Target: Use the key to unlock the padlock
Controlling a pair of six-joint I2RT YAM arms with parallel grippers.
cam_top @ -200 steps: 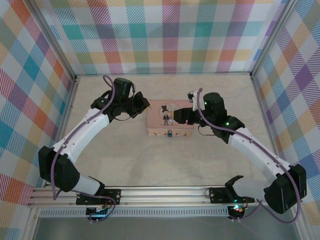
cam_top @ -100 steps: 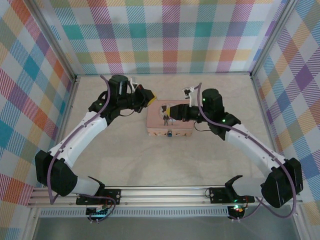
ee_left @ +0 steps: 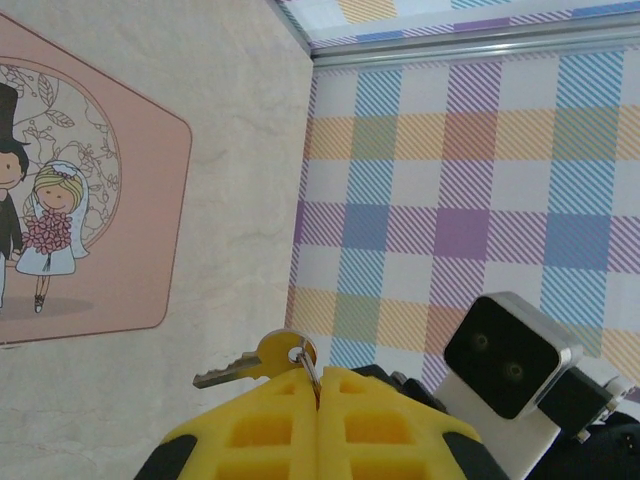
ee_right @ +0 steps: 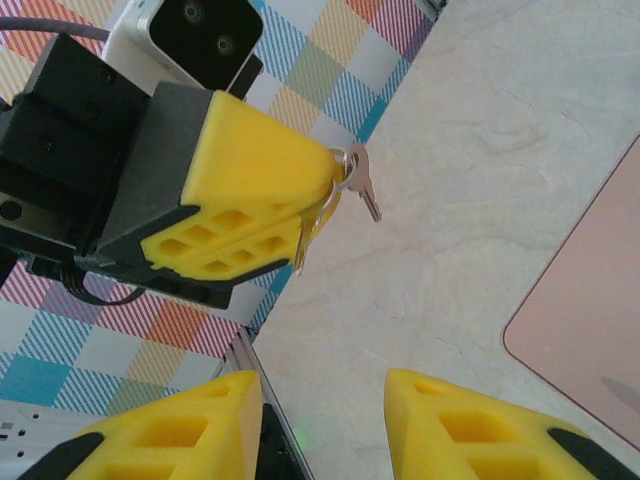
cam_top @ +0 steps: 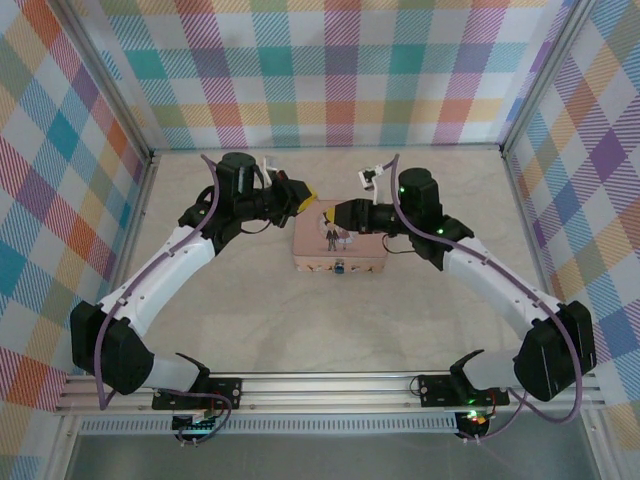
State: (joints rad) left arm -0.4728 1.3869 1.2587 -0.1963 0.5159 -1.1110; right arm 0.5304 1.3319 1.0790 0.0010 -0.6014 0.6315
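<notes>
The left gripper (ee_left: pixel 318 395) pinches the key (ee_left: pixel 240 368) by its ring (blade sideways). The right gripper (ee_right: pixel 325 400), spread and empty, faces it. The padlock (cam_top: pixel 342 266) sits in front of both on the pink tin (cam_top: pixel 365 250).

Padlock (cam_top: pixel 341 266) at tin's (cam_top: pixel 362 256) near edge, ctr.

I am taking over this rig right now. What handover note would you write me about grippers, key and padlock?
The left gripper is shut on the ring of the key, raised beside the pink tin.
The right gripper is open and empty, facing it.
The padlock is at the tin's near side, away from both grippers.
Done: key picked up.
Left: bring the key to the padlock, insert it, turn it.
</notes>
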